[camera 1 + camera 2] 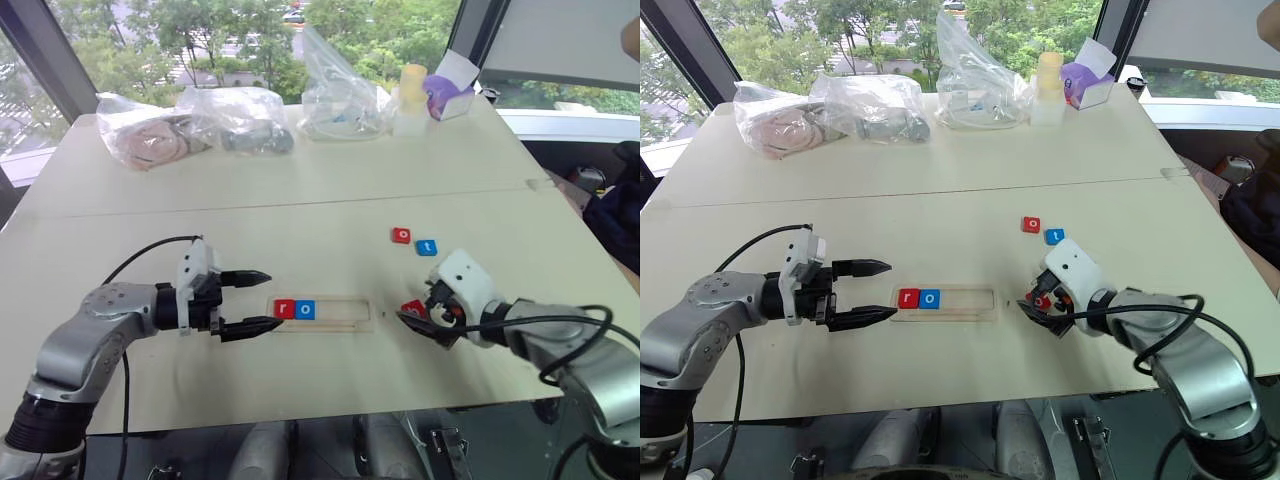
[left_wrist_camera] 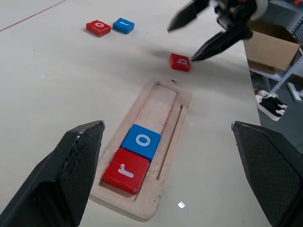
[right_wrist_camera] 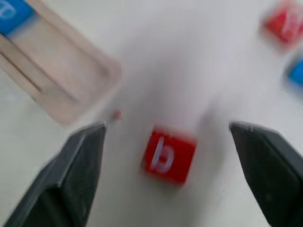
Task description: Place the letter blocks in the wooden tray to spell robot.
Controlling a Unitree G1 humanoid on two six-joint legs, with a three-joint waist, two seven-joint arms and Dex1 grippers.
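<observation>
Nearest you, the left gripper: jaws spread wide and empty, held nearly level above the table, aimed at the filled end of the wooden tray. I judge it is parked there to steady or guard the tray, not to pick.

Right gripper: jaws parted, holding nothing, tips to either side of the red "b" block, which lies flat on the table just beyond the tray's empty end. You would judge this block next in line.

Wooden tray, contents: red "r" block at the end nearest your left gripper, blue "o" block touching it. Remaining groove bare; room for three more.

Loose stock: red "o" block and blue "t" block, side by side, farther out on the table than the "b".

Far edge: clear plastic bags, a pale bottle; not part of your job.
</observation>
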